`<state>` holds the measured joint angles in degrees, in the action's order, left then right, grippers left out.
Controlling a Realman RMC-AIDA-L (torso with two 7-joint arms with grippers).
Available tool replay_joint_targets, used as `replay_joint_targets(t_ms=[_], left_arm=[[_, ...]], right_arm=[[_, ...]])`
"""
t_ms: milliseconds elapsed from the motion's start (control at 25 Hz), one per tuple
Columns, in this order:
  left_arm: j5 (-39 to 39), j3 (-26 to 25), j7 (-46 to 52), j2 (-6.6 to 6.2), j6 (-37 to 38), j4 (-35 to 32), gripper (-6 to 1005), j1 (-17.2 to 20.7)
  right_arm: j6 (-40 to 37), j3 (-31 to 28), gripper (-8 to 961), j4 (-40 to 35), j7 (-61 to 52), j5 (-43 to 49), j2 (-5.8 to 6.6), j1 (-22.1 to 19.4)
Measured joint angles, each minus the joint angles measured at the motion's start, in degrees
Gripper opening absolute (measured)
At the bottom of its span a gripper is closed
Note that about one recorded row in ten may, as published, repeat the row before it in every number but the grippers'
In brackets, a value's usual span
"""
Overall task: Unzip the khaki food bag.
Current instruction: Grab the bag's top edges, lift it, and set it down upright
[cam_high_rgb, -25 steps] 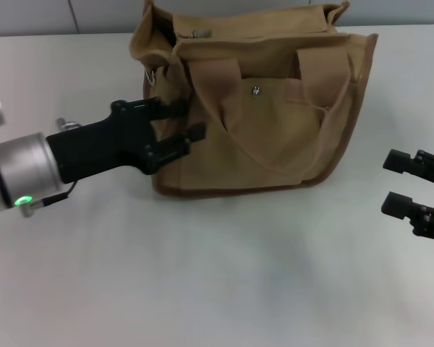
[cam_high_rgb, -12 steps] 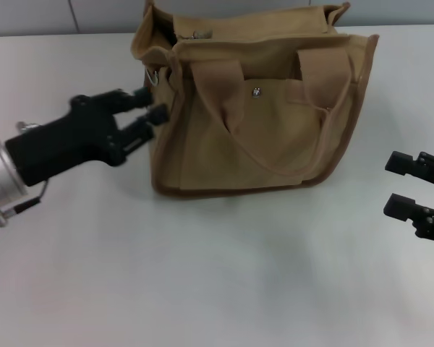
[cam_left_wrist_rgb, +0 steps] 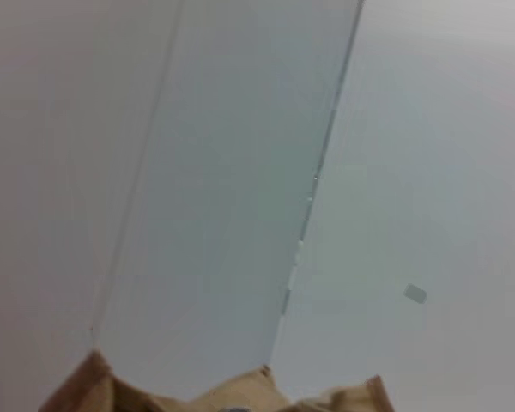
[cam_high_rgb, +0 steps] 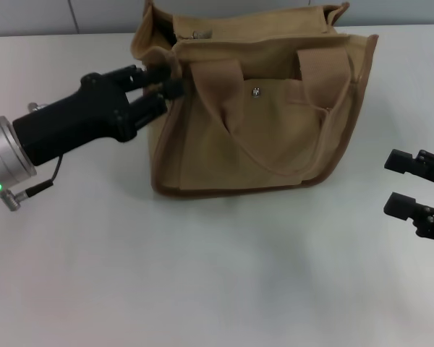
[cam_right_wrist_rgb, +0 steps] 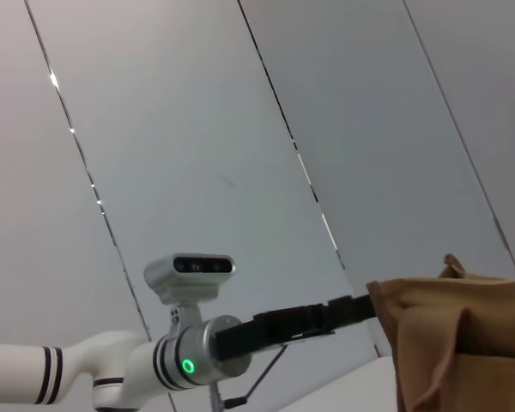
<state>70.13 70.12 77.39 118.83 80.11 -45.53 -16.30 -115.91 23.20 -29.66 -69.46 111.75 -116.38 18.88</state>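
Table (cam_high_rgb: 202,289): pale and wide, and it carries the whole scene in the head view.
Bag (cam_high_rgb: 275,123): the khaki food bag stands upright toward the far middle of the table, front pocket facing the robot, brown piping running along its lower edge. In the right wrist view its end shows at the picture's lower corner (cam_right_wrist_rgb: 455,343); in the left wrist view only the tips of its top edge peek in (cam_left_wrist_rgb: 94,386).
Left arm: black body with a silver collar and a green light, reaching in from the robot's left toward the bag's upper left corner.
Right pincer (cam_high_rgb: 405,189): hanging low over the table on the robot's right, well apart from the bag, fingers apart and empty.
Left pincer (cam_high_rgb: 168,81): right at the bag's top left corner, fingertips against the fabric beside the handle; whether they are clamped on anything, I cannot tell.
Handle (cam_high_rgb: 217,87): one webbing loop lying down against the front panel.
Zipper (cam_high_rgb: 199,33): a silver glint on the top, near the left end.
Snap (cam_high_rgb: 256,91): small metal dot on the pocket, between the handle's two sides.
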Motion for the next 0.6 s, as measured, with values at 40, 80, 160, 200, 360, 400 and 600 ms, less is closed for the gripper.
replay_joint_targets(t_ms=[40,80,160,200,360,400,600], left_arm=[[-0.1,0.1,0.2,0.0,-0.6,0.0,370,0.0],[-0.2,0.3,0.4,-0.01,-1.1,0.0,372,-0.1],[0.1,1.9,1.3,-0.02,-2.8,-0.1,376,-0.3],[0.1,2.8,1.7,-0.02,-3.9,-0.2,378,-0.5],[-0.2,5.1,2.4,0.1,-6.7,-0.4,495,-1.1],[-0.3,5.5,2.7,0.16,-7.3,-0.4,533,-1.2],[-0.5,9.2,4.0,0.27,-10.8,-0.5,687,-2.4]], right_arm=[[-0.2,0.0,790,0.0,0.0,0.0,0.0,0.0],[-0.6,0.0,790,-0.1,0.0,0.0,0.0,0.0],[-0.8,0.0,790,-0.1,0.0,0.0,0.0,0.0],[-0.9,-0.1,790,-0.1,0.0,-0.1,0.0,0.1],[-0.9,-0.1,790,-0.2,0.0,-0.1,0.0,0.3],[-0.8,-0.1,790,-0.2,0.0,-0.1,-0.01,0.4],[-0.4,-0.1,790,0.0,0.0,-0.1,-0.07,0.5]])
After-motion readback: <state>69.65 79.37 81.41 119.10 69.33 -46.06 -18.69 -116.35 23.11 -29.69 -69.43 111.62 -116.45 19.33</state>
